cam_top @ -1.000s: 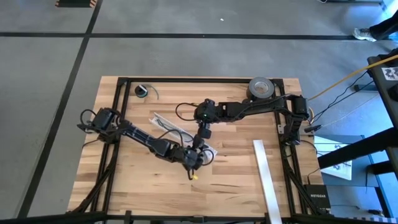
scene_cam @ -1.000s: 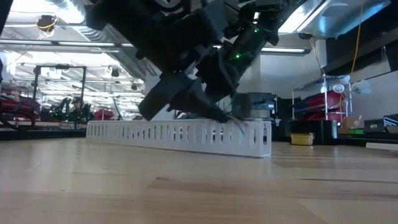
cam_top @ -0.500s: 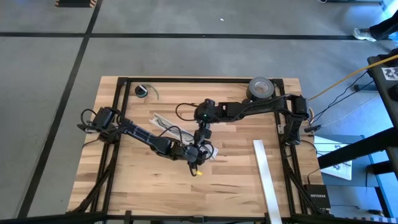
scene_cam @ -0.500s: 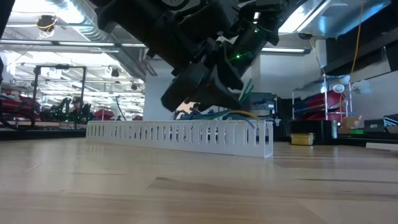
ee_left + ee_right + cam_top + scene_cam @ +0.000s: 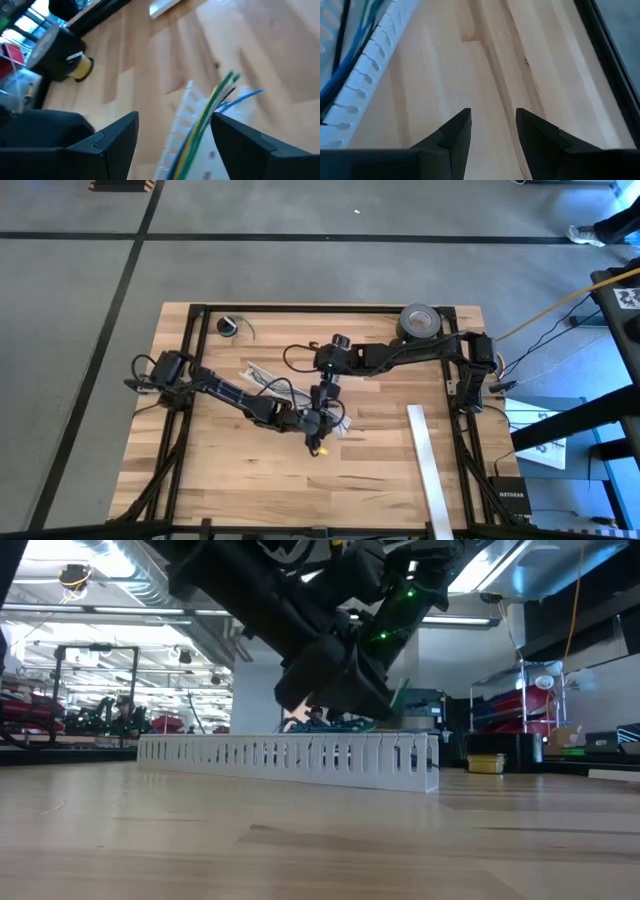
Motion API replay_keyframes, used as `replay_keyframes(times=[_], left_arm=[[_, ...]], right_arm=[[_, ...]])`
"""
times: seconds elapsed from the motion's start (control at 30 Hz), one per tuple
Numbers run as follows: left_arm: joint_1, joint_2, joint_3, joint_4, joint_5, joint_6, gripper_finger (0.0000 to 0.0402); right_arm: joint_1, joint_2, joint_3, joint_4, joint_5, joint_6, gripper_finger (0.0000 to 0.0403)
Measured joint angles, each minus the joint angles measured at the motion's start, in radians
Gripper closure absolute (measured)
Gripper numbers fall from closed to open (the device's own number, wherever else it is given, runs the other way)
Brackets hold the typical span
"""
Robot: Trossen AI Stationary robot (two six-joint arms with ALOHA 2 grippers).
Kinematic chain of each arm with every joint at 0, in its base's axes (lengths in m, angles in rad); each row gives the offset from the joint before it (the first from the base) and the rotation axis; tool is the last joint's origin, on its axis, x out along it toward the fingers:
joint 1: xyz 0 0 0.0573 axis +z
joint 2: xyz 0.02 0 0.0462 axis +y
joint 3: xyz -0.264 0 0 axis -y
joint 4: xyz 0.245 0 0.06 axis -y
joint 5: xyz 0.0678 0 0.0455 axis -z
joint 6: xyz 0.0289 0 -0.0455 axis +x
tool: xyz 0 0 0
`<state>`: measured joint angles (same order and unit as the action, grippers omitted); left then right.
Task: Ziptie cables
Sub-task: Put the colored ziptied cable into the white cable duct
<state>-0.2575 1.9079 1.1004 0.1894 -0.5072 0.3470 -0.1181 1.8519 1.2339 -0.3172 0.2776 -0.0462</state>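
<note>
The cables [image 5: 210, 110] are thin green, yellow, black and blue wires. They lie along a long white slotted strip [image 5: 270, 380] mid-table, and their ends stick out past it. My left gripper [image 5: 315, 430] is open over the strip's near end, with the wires passing between its fingers [image 5: 175, 135]. In the low view the wires [image 5: 330, 722] arch just above the strip [image 5: 290, 755], and a green end [image 5: 400, 695] points up. My right gripper [image 5: 323, 395] is open and points down beside the strip [image 5: 365, 80], over bare wood [image 5: 492, 130]. No zipties can be made out. My left gripper stands open around the cables [image 5: 197, 130], which run along the gap between its fingers and past their tips. Whether a finger touches them, I cannot tell.
A grey tape roll [image 5: 420, 320] sits at the far right corner. A second white strip [image 5: 428, 470] lies near the right edge. A small round coil [image 5: 229, 327] rests at the far left. A black frame [image 5: 300, 308] runs around the table edge.
My left gripper has risen and moved a little toward the far edge, over the strip's end. The wire ends, which lay at the top of the strip, now arch above it. The yellow tip has shifted toward the far edge along with the gripper.
</note>
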Motion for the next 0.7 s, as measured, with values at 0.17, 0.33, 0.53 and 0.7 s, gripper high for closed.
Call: replay_keyframes(times=[0.17,0.33,0.53,0.7], left_arm=[[-0.03,-0.024,0.012,-0.032,-0.004,-0.121,0.0167],[-0.02,-0.132,0.03,-0.201,-0.066,-0.294,0.0167],[0.042,-0.213,0.03,-0.542,-0.11,-0.623,0.0167],[0.086,-0.197,-0.025,-0.604,-0.106,-0.797,0.0167]], right_arm=[[0.0,0.0,0.0,0.02,-0.055,-0.003,0.0261],[0.001,0.0,0.0,0.033,-0.061,-0.003,0.0261],[-0.001,0.0,0.0,0.032,-0.061,-0.001,0.0261],[0.001,0.0,0.0,0.032,-0.064,-0.003,0.0261]])
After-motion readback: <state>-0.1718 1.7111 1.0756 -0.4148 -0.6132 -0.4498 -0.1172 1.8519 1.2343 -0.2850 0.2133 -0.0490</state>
